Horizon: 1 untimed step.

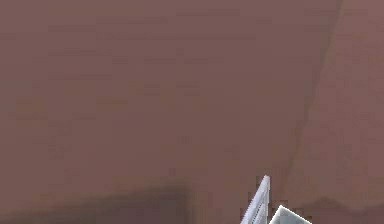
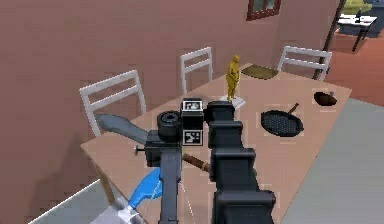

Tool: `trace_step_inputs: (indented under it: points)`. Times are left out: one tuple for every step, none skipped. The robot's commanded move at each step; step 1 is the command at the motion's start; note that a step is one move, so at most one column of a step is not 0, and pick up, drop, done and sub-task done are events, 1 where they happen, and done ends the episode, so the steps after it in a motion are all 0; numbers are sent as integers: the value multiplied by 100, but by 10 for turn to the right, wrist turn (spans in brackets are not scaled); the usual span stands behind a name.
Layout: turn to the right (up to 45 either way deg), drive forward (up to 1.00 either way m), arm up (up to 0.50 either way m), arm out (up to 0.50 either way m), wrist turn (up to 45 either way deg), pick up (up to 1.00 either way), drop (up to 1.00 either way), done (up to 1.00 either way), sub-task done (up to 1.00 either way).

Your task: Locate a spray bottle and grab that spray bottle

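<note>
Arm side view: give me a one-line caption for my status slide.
Arm extended over a wooden table bearing a gold statuette and a black pan, white chairs beyond it.

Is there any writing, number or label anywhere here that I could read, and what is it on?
No readable text anywhere.
White squares on the arm: black block marks, not letters or numbers.
Framed picture on the wall: too small to tell.
</note>
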Motion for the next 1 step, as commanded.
trace_step_inputs:
  points:
    - [0, 0, 0, 0, 450, 0, 0, 0, 0]
